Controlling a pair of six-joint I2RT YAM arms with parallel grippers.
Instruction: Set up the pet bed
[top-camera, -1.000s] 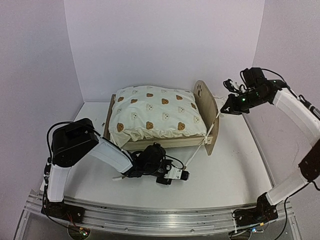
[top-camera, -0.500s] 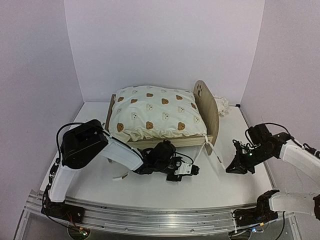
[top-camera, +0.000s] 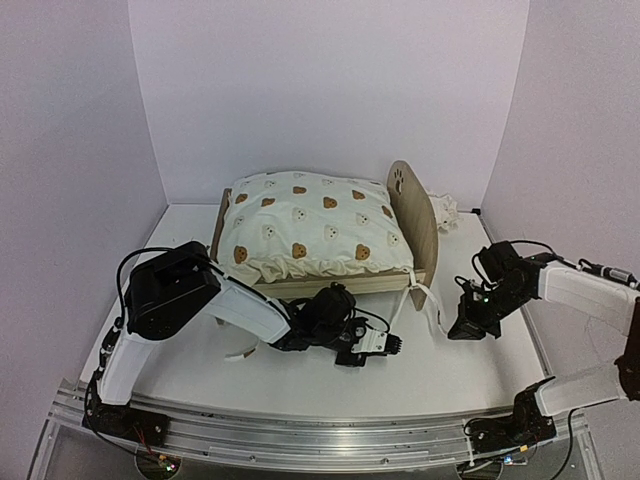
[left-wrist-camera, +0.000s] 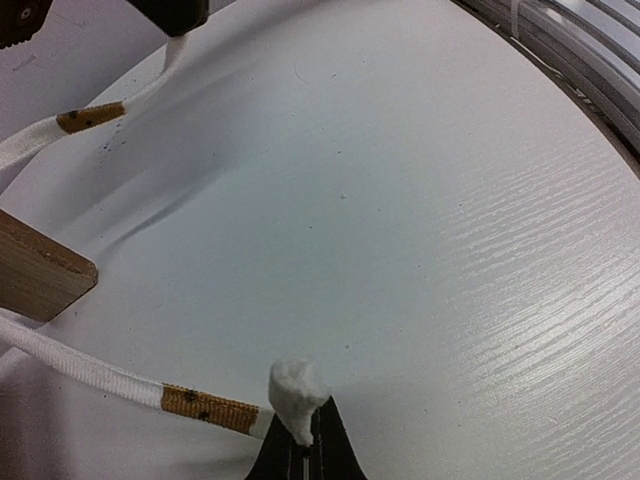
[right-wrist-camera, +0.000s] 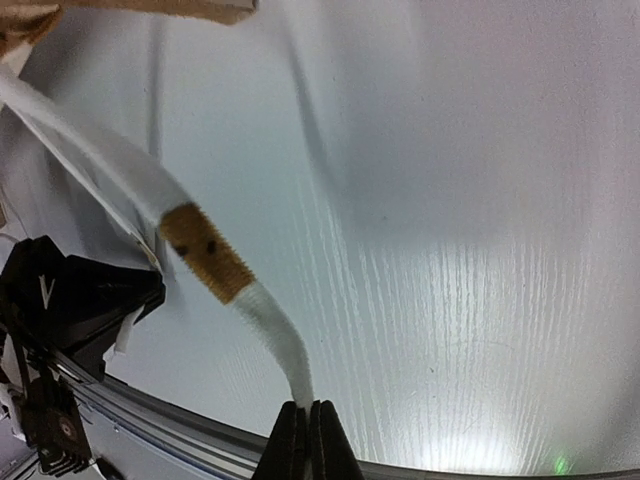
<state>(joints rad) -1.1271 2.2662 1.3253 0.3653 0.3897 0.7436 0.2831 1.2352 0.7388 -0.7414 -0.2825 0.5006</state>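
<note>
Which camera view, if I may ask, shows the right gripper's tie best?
The right wrist view: the tie runs large from the shut right gripper, brown band clear. The top view shows only a thin white line; the left wrist view, a stretch at upper left.

No words, names or numbers could be read anywhere. The only mark close to a letter was a small white shape like a V on a black block at the lower left of the right wrist view. It was too small to tell if it was a real letter. The headboard had a paw-print sign cut near its top. The cushion had little bear faces on it, some brown and some white, but no writing. The white straps had brown bands with dark dots, and these were not letters either
</note>
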